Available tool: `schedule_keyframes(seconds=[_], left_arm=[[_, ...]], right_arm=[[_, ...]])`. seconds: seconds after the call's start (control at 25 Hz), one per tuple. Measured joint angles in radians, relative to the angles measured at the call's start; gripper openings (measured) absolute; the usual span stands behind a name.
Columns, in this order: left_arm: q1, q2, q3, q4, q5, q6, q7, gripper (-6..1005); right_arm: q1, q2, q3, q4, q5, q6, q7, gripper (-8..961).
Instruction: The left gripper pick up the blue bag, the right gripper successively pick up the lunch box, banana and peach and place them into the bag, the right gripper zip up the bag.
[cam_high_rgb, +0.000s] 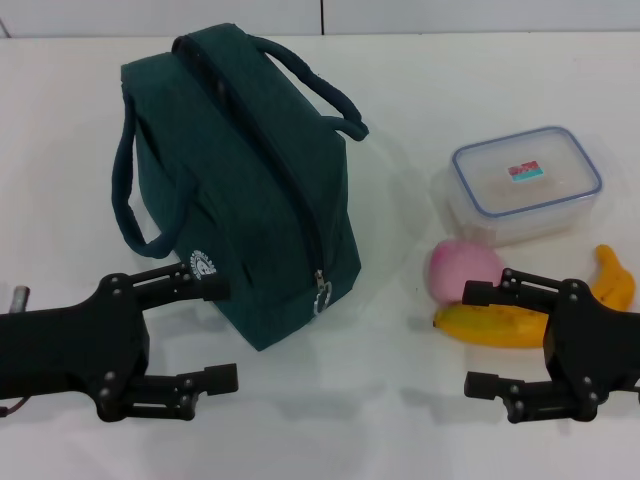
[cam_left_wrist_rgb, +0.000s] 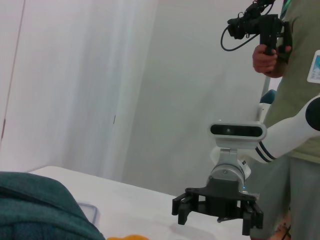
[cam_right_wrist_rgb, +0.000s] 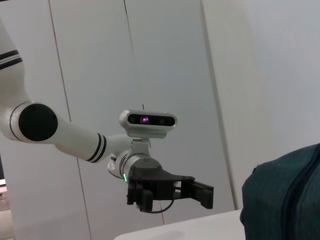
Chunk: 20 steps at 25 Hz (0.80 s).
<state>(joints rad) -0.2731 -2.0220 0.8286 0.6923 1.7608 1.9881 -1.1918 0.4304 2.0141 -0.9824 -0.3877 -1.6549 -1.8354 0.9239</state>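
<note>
Upright, zipped blue bag (cam_high_rgb: 240, 180) on table; left claw (cam_high_rgb: 215, 335) and right claw (cam_high_rgb: 478, 340) both spread, empty.

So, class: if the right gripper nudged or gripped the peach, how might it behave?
The peach looks round, so a sideways nudge would probably roll it, though the banana lying against it may check that. Its smooth curved skin could slip between narrow fingers. It looks soft-skinned, so a hard squeeze from the right gripper might bruise it.

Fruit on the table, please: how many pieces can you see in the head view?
2. The peach lies just in front of the lunch box, and the banana curves in front of the peach, partly hidden behind the right gripper.
</note>
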Motion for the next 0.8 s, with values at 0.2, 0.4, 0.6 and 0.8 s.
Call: schedule_keyframes(seconds=[0.2,0.4,0.6,0.8], left_arm=[[0.000,-0.002,0.001,0.000,-0.001,0.000,0.000,888],[0.000,-0.003,0.000,0.000,-0.001,0.000,0.000,887],[0.002,-0.001,-0.002,0.000,-0.046,0.004,0.000,887],[0.006,0.003,-0.107,0.012,-0.149,0.003,-0.024,887]], right_arm=[[0.004,0.000,-0.002,0.014,0.009,0.000,0.002,855],[0.003,0.000,0.002,0.017,0.010,-0.001,0.002,855],[-0.002,0.000,0.006,0.024,0.025,0.000,0.000,854],[-0.004,0.000,0.007,0.025,0.038,0.007,0.003,854]])
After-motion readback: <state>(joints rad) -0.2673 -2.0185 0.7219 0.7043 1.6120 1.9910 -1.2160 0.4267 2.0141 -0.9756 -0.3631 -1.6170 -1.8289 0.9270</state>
